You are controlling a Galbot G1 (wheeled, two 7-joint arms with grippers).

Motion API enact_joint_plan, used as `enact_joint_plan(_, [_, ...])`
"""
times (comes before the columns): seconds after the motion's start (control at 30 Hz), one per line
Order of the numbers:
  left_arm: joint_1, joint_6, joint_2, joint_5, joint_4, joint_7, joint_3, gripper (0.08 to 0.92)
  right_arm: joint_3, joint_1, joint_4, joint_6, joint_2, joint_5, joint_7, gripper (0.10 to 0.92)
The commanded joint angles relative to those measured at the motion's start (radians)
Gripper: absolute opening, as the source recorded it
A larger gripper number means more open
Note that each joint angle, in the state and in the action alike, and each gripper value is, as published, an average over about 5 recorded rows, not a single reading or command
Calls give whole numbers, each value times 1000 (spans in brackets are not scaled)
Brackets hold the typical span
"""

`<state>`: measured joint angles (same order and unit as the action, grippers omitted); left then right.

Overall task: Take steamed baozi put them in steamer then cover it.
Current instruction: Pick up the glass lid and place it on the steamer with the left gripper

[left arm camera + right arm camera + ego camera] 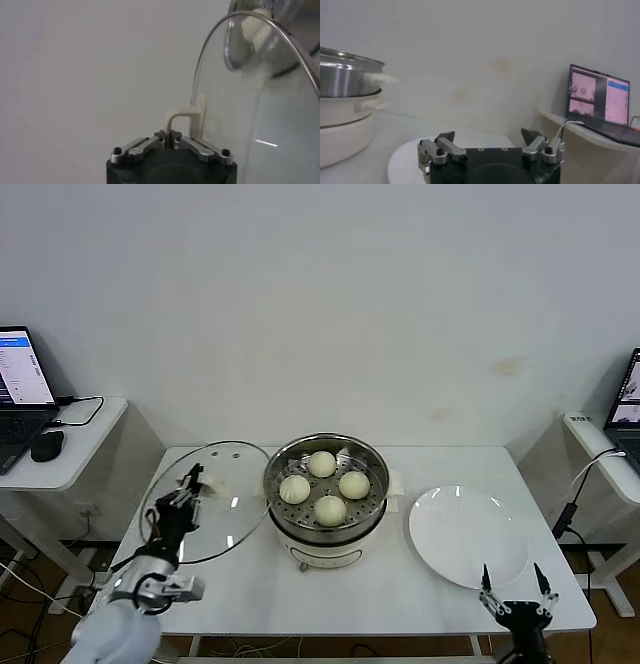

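Head view: left gripper clenched on cover handle; right gripper released nr plate.

Your steamer stands open on top, its four baozi uncovered, so there's room to come straight down. At its nine o'clock the glass cover stands tilted, clamped by the left gripper (handle pinched), blocking that side. At three o'clock the white plate lies flat; the right gripper, spread, sits at its five o'clock.
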<state>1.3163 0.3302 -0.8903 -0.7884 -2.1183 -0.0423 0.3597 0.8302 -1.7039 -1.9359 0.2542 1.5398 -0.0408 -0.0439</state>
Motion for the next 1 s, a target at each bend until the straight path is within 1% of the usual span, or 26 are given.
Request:
enact_joint_plan(0.03, [-378, 245, -34, -49, 42, 89, -361, 126, -35, 24, 10, -23, 15, -84, 36, 823])
enact_joint_plan(0.13, [-440, 274, -119, -159, 84, 128, -407, 126, -48, 34, 13, -44, 14, -103, 51, 823])
enact_joint_plan(0.27, [-472, 277, -251, -311, 149, 177, -408, 126, -65, 43, 14, -65, 14, -118, 64, 823])
enact_joint_plan(0.43, [-477, 279, -412, -483, 213, 253, -369, 126, -95, 46, 23, -75, 22, -145, 72, 823])
enact_joint_plan(0.57, [-466, 278, -511, -607, 245, 313, -345, 126, -108, 46, 32, -75, 28, -161, 73, 823])
enact_joint_plan(0.67, [-454, 276, -569, -692, 265, 338, -332, 126, -113, 46, 32, -76, 31, -171, 73, 822])
enact_joint_plan(0.77, [-446, 275, -613, -767, 285, 350, -327, 126, -117, 44, 31, -77, 34, -178, 72, 823])
enact_joint_plan(1.0, [-446, 274, -671, -840, 334, 361, -329, 126, -122, 42, 38, -77, 36, -191, 72, 823])
